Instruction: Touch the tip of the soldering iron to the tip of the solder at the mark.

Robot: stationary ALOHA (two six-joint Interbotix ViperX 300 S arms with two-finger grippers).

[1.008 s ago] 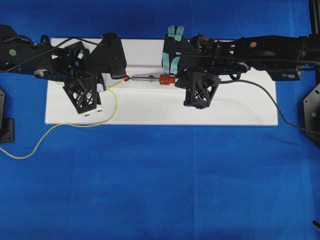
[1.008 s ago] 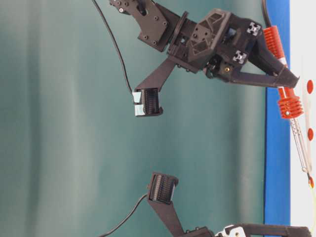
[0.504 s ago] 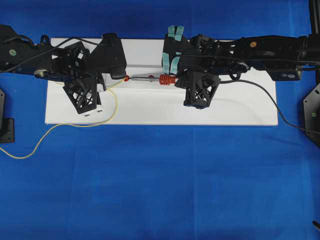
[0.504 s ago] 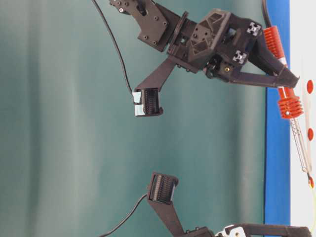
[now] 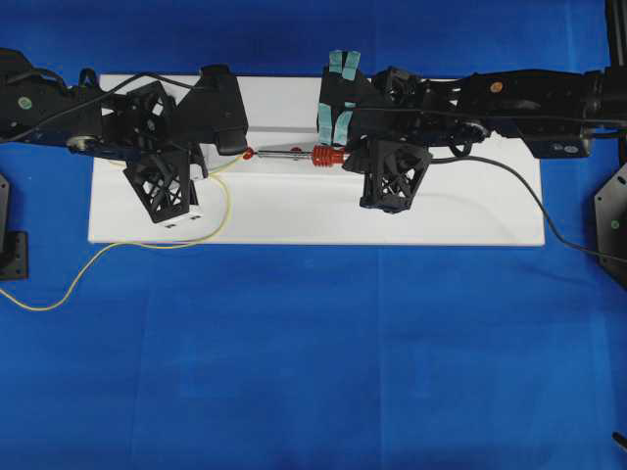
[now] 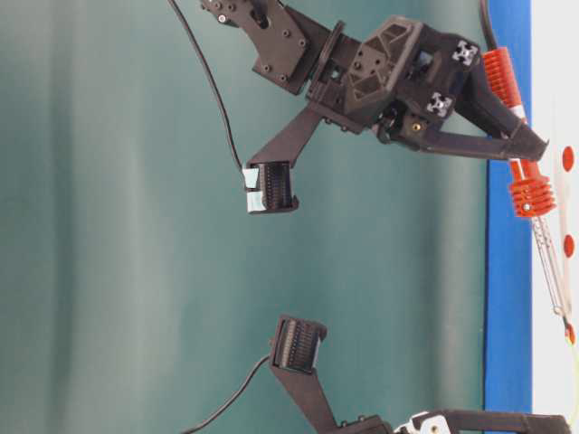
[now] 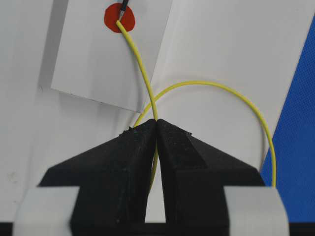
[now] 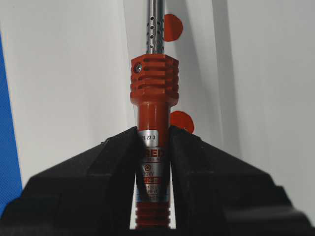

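In the left wrist view, the red mark (image 7: 119,18) sits on a small white sheet. The yellow solder (image 7: 140,64) ends on it, and the dark tip of the soldering iron (image 7: 123,5) meets the solder's end there. My left gripper (image 7: 156,122) is shut on the solder a short way behind its tip. My right gripper (image 8: 153,130) is shut on the iron's red-and-silver handle (image 8: 154,93), just behind the ribbed collar. From overhead, the iron (image 5: 312,155) lies level between the two grippers, its shaft pointing left at the mark (image 5: 249,153).
A white board (image 5: 470,211) lies on blue cloth and carries everything. The solder's slack (image 5: 227,201) loops off the board's front-left edge. The iron's black cord (image 5: 519,186) trails right. Two more red dots (image 8: 172,27) (image 8: 182,121) lie under the iron.
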